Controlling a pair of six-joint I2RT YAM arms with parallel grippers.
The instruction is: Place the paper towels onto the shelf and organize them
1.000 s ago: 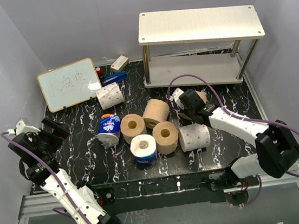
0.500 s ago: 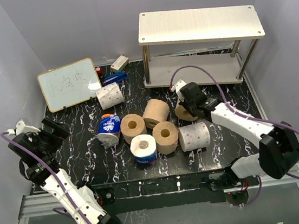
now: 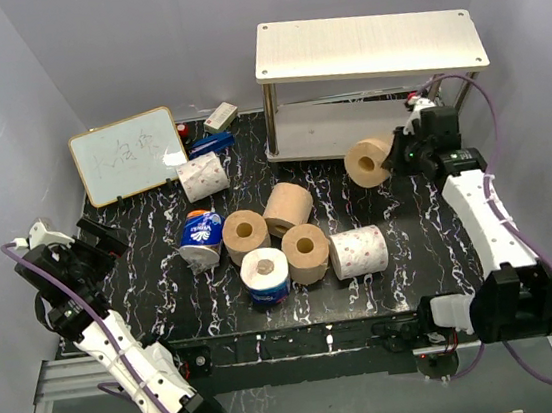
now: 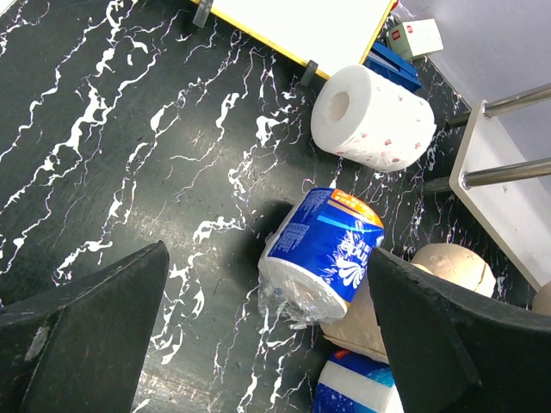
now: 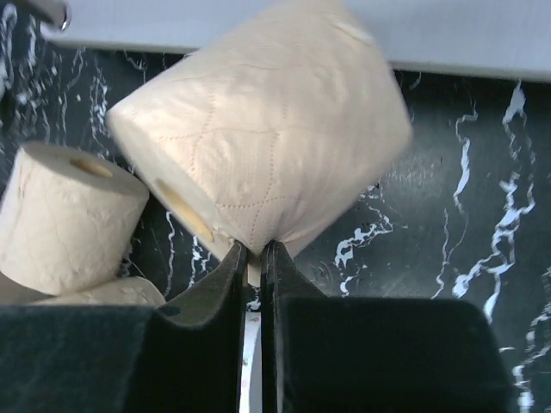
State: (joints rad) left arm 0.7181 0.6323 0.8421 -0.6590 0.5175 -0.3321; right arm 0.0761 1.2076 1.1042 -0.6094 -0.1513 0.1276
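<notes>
Tan paper roll [image 3: 369, 162], light and squashy, hangs just before the shelf's [image 3: 367, 46] lower board, right pincer [image 5: 252, 249] clenched thinly on its rim; gripping through the core looks safer.

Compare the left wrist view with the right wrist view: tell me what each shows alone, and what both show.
Left wrist only: the whiteboard, a white patterned roll, the blue-wrapped roll and the open left claw. Right wrist only: the right claw shut on a tan roll just before the shelf. Both: the black marbled table and part of the shelf.
</notes>
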